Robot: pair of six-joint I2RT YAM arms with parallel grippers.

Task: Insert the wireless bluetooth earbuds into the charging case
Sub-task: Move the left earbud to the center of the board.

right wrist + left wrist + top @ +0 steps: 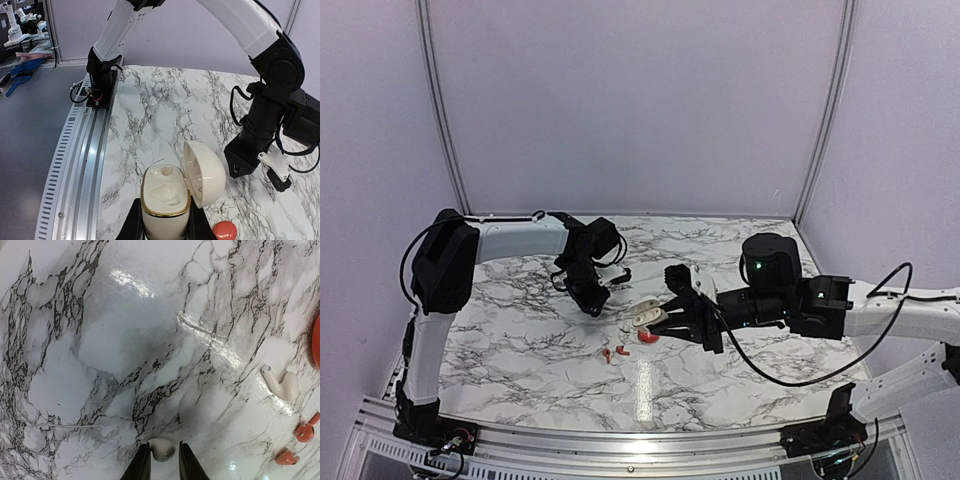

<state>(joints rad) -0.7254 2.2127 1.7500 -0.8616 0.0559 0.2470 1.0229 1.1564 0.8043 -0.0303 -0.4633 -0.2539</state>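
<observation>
Charging case (165, 197), lid open, pinched in my right pincer (165, 226); left pincer (163, 446) is closing on a white earbud (161, 450), which may slip or twist before seating.

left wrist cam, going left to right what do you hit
left gripper closing on a small white piece → white earbud → upper red piece. The lower red piece sits under the earbud, so its place in the order is unclear.

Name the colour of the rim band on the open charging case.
Gold band on the cream-white charging case; clearest in the right wrist view.
</observation>
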